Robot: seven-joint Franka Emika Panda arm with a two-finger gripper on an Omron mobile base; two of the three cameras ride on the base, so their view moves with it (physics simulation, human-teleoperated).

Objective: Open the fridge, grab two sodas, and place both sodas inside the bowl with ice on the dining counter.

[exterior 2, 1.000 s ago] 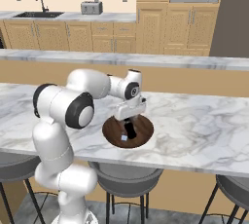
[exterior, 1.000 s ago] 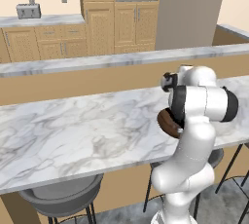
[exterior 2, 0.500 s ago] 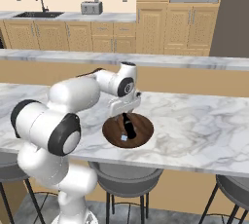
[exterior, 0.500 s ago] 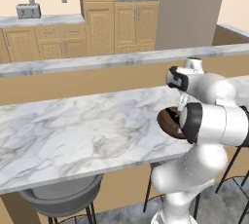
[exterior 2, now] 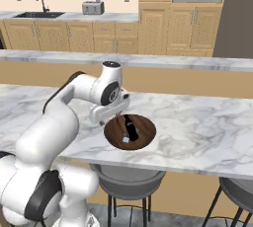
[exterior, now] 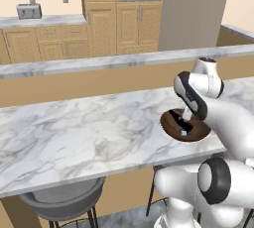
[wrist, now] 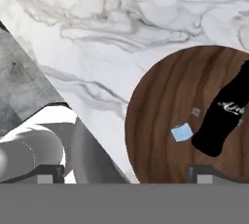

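Your claw (wrist: 124, 173) stands wide, its two dark tips far apart at the bottom of the hand view, and nothing sits between them; it grips nothing and touches nothing. One tip is over your own white arm, the other over the rim of the round, shallow, dark brown wooden bowl (wrist: 163, 101).

In the right base view the claw (exterior 2: 109, 114) hangs just above the bowl's (exterior 2: 143, 139) 10 o'clock edge, apart from what lies inside. In the left base view the white arm crosses in front of the bowl (exterior: 171, 127), hiding a bit of its upper-right edge from you.

The glossy black bottle with a narrow neck (wrist: 224, 112) lies on its side in the bowl, resting on the wood. You see it again in the right base view as a dark shape (exterior 2: 130, 128) near the bowl's middle. A small pale blue ice cube (wrist: 182, 132) lies just beside the bottle's end, at its 9 o'clock in the hand view.

The bowl sits on the long white-grey veined marble tabletop (exterior 2: 207, 127), near its front edge. A round grey stool seat (exterior 2: 126, 175) stands below that edge, under the bowl. A second stool (exterior: 62, 199) sits well to the side in the left base view
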